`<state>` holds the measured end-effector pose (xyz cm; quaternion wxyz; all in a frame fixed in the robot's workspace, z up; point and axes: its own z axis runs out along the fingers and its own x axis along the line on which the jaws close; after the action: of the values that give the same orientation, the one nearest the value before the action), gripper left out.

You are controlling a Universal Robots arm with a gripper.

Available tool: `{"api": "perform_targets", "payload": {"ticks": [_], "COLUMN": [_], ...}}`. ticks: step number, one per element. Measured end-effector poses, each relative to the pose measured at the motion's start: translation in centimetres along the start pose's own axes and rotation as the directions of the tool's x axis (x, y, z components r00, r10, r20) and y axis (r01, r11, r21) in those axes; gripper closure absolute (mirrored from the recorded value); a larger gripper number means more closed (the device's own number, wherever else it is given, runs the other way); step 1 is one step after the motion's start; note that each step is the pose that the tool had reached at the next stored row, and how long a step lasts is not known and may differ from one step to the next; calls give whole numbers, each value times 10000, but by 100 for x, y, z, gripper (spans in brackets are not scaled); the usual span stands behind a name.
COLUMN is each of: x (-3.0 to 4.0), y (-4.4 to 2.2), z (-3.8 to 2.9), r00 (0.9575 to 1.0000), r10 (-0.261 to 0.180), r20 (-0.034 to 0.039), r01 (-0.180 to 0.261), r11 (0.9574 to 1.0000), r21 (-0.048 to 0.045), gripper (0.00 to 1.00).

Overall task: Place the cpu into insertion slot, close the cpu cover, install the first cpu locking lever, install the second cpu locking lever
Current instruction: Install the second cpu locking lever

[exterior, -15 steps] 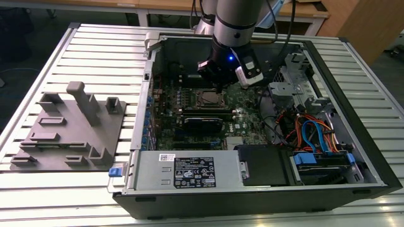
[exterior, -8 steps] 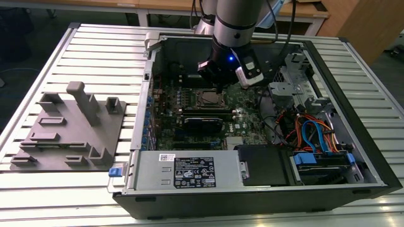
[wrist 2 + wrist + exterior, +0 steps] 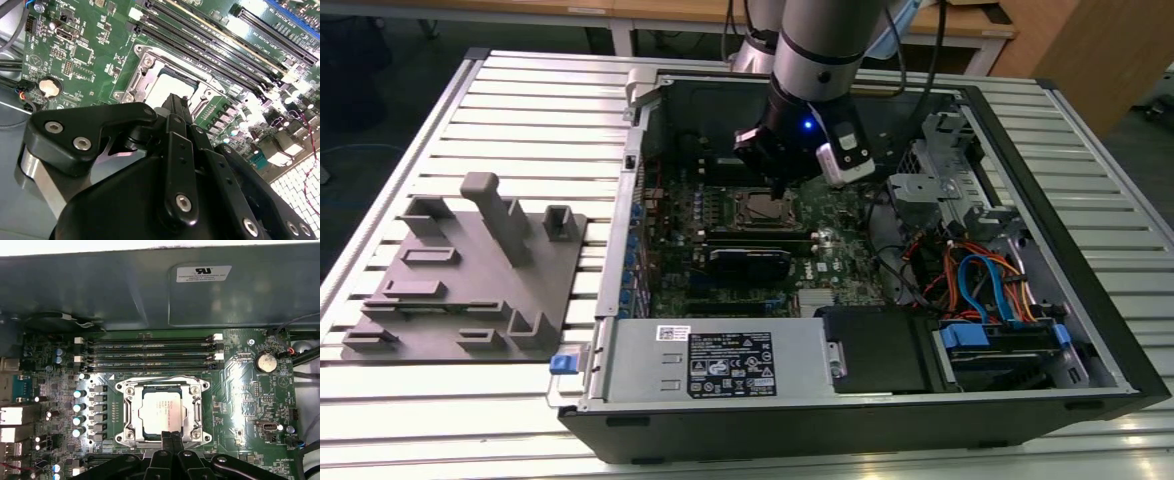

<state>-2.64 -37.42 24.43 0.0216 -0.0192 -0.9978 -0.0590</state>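
Observation:
The cpu [image 3: 162,412] lies flat in the insertion slot [image 3: 199,385], its silver-grey top facing up. The silvery cpu cover [image 3: 131,410] lies down around it as a frame, with the chip showing through its window. My gripper [image 3: 170,436] is shut with nothing between its black fingers, and its tips hang just over the socket's edge. In the second wrist view the gripper [image 3: 175,102] points at the cpu [image 3: 167,85] in the metal frame [image 3: 142,67]. The exterior view has the gripper [image 3: 779,188] right above the socket [image 3: 765,210] inside the open computer case.
Narrow memory slots [image 3: 150,352] run beside the socket, with the case wall [image 3: 150,290] beyond. A black card [image 3: 750,262], a power supply [image 3: 714,360] and coloured cables [image 3: 981,280] fill the case. A grey fixture plate [image 3: 467,270] lies at the exterior view's left.

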Motion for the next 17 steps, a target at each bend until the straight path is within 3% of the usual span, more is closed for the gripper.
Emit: {"api": "perform_targets", "payload": {"ticks": [13,15,17], "x": [-1,0,-1], "y": [0,-1,-1], "z": [6,5,6], "r00": [9999,9997,9997], "r10": [-145,-230,-235], "r20": [-16,-27,-25], "r01": [145,230,235], "r11": [9999,9997,9995], "r21": [3,128,189], "gripper": [90,90,90]}}
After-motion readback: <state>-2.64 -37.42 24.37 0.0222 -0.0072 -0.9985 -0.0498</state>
